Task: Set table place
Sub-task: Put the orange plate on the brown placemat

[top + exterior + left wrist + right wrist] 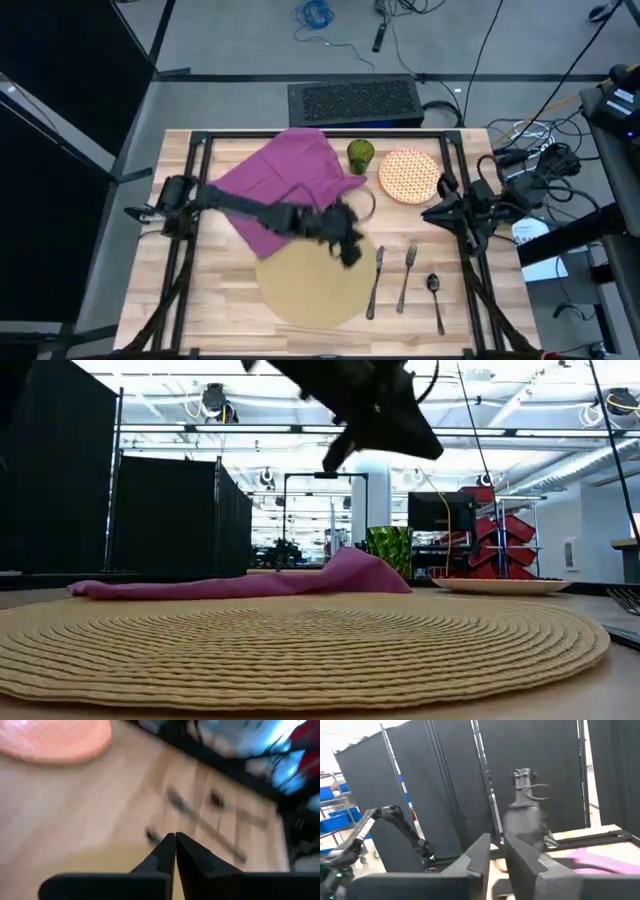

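Observation:
The place, a large round tan mat (312, 285), lies flat on the table (215, 290) near its front edge and fills the low view (300, 640). My left gripper (350, 247) hangs above the mat's far right rim, clear of it (385, 415). Its fingers are shut with nothing between them (175, 837). My right gripper (430, 212) waits at the table's right side beside the plate, its fingers (495, 842) a narrow gap apart and empty.
A purple napkin (290, 180) lies crumpled behind the mat. A green cup (361, 154) and a red-and-cream plate (408, 175) stand at the back. A knife (375, 282), a fork (407, 277) and a spoon (435, 298) lie to the right of the mat.

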